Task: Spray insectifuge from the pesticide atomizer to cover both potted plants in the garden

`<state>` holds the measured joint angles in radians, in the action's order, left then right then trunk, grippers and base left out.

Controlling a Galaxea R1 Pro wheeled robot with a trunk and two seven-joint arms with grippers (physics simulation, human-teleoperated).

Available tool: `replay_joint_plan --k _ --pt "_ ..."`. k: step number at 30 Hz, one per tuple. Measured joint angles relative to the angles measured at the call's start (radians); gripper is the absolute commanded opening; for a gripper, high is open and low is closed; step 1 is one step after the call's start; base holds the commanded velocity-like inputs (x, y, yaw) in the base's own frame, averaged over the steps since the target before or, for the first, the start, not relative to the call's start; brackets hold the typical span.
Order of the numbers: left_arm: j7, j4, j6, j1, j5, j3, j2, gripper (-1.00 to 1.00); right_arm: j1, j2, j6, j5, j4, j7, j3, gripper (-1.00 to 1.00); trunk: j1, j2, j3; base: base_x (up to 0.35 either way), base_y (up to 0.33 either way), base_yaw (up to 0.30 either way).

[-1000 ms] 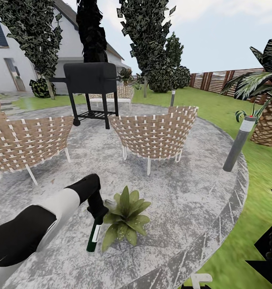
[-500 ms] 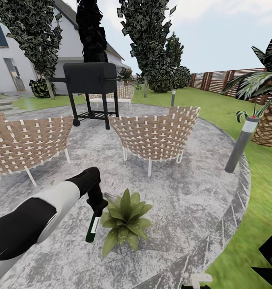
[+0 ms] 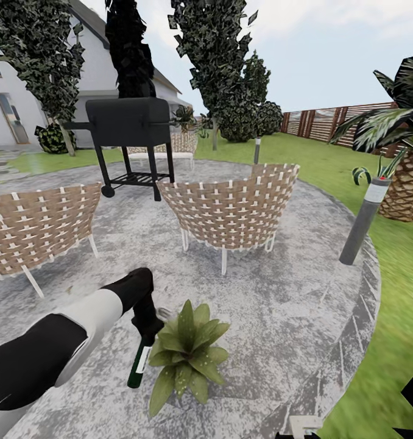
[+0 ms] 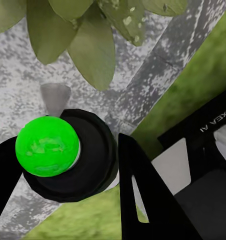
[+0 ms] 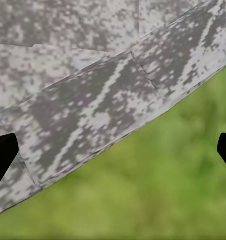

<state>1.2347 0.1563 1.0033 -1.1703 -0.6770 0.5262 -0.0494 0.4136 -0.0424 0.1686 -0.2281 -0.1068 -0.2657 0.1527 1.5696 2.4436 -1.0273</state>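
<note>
The pesticide atomizer (image 3: 137,364), a slim dark-green bottle with a white band, hangs tilted just above the patio with my left gripper (image 3: 147,327) shut on its upper part. Right beside it stands a potted plant (image 3: 186,355), a low rosette of speckled green leaves, touching or nearly touching the bottle. In the left wrist view the atomizer's bright green round end (image 4: 47,146) sits between my black fingers (image 4: 143,200), with the plant's leaves (image 4: 88,45) close ahead. My right gripper (image 5: 113,152) is open over the patio's rim and the grass.
Two woven chairs (image 3: 231,210) (image 3: 36,228) stand behind the plant, and a black grill (image 3: 128,125) beyond them. A grey lamp post (image 3: 365,222) leans at the patio's right edge near a palm (image 3: 407,186). Lawn (image 3: 389,317) and a slat fence (image 3: 328,122) lie to the right.
The whole picture has shifted slightly left and the plant sits lower, so the camera moved. My left gripper still holds the bottle beside the plant.
</note>
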Motion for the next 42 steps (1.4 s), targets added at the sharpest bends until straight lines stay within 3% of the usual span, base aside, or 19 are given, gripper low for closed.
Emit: replay_joint_plan --k 11,18,24,26,28,29,31,32,35,42 --pt "-0.001 0.01 0.001 0.006 -0.004 0.005 0.002 -1.0 0.0 0.001 0.0 0.0 0.0 0.0 0.0 1.0 0.0 0.0 0.0 0.0 0.096 0.0" --pt "-0.002 0.012 0.001 0.002 -0.004 0.005 -0.033 -1.0 0.0 0.002 0.0 0.0 0.0 0.0 0.0 1.0 0.0 0.0 0.0 0.0 0.005 -0.099" --pt "-0.001 0.012 0.001 0.001 -0.002 0.014 -0.035 -1.0 0.0 0.002 0.0 0.0 0.0 0.0 0.0 1.0 0.0 0.0 0.0 0.0 0.0 -0.216" --pt "0.007 0.011 0.001 -0.002 0.0 0.047 -0.037 -1.0 0.0 0.001 0.0 0.0 0.0 0.0 0.0 1.0 0.0 0.0 0.0 0.0 0.0 -0.051" --pt "0.08 0.011 -0.001 -0.009 0.003 0.096 -0.048 -1.0 0.0 0.001 0.0 0.0 0.0 0.0 0.0 1.0 0.0 0.0 0.0 0.0 0.0 -0.017" --pt "0.158 0.014 -0.005 -0.013 -0.006 0.14 -0.055 -1.0 0.0 0.001 0.0 0.0 0.0 0.0 0.0 1.0 0.0 0.0 0.0 0.0 0.0 -0.006" --pt "0.315 0.04 -0.008 -0.031 -0.067 0.259 -0.064 -1.0 0.0 0.001 0.0 0.0 0.0 0.0 0.0 1.0 0.0 0.0 0.0 0.0 0.0 -0.002" --pt "0.326 0.068 -0.006 -0.038 -0.114 0.313 -0.065 -1.0 0.0 0.001 0.0 0.0 0.0 0.0 0.0 1.0 0.0 0.0 0.0 0.0 0.0 0.0" --pt "0.327 0.114 -0.003 -0.048 -0.146 0.34 -0.065 -1.0 0.0 0.0 0.001 0.0 0.0 0.001 -0.001 1.0 0.0 0.0 0.0 0.0 0.0 0.0" --pt "0.326 0.142 0.004 -0.062 -0.15 0.341 -0.067 -1.0 0.0 0.001 0.006 0.0 0.0 0.002 -0.001 1.0 0.0 0.0 0.0 0.073 0.0 0.0"
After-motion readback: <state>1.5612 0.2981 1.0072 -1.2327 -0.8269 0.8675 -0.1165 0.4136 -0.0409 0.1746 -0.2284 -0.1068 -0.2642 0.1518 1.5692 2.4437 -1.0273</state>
